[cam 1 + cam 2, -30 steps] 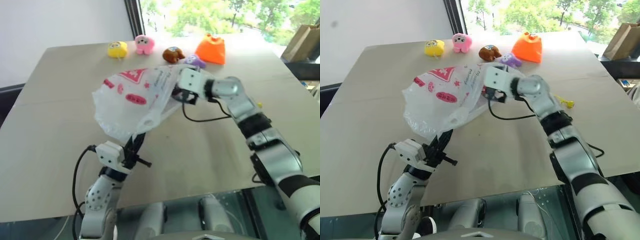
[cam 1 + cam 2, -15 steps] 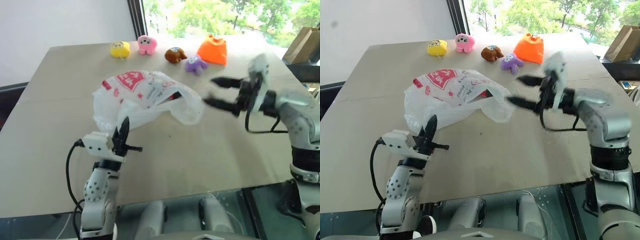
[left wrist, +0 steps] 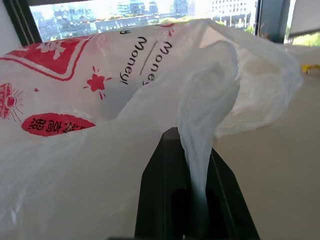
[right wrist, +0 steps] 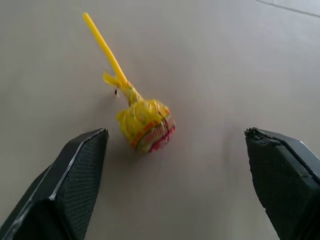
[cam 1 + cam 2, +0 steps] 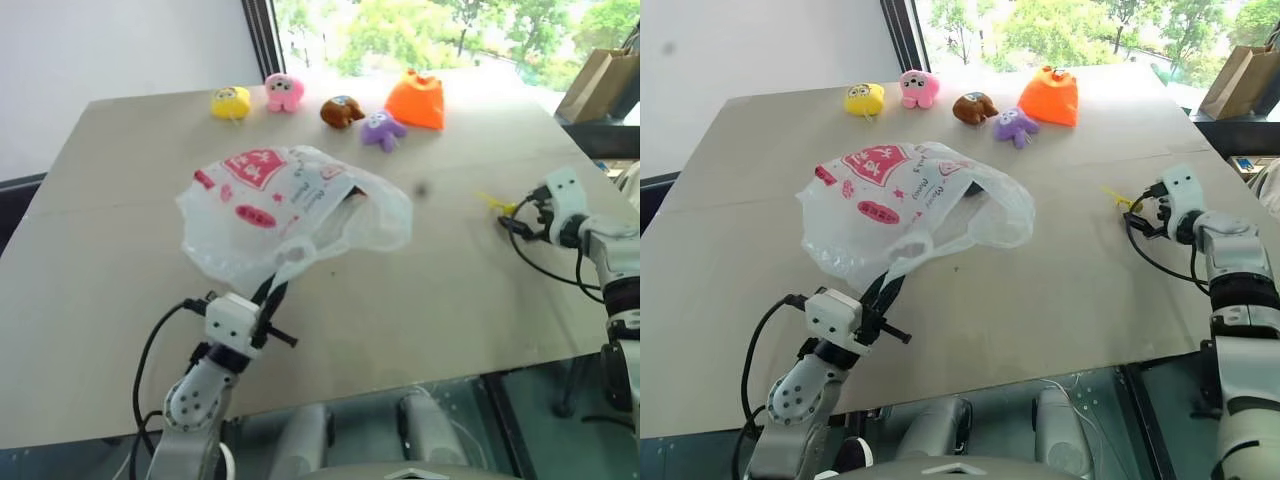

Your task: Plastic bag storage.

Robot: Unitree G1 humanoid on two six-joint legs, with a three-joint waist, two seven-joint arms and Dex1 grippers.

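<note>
Plastic bag (image 5: 290,205) — light, crinkly, slippery; left pincer (image 5: 268,305) clamped on its handle, right pincer (image 4: 175,200) gaping over a lollipop (image 4: 145,125).

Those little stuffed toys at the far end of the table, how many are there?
4, in a row along the far edge: yellow toy, pink toy, brown toy, purple toy; the orange thing is a drawstring pouch. The plastic bag could hide more.
</note>
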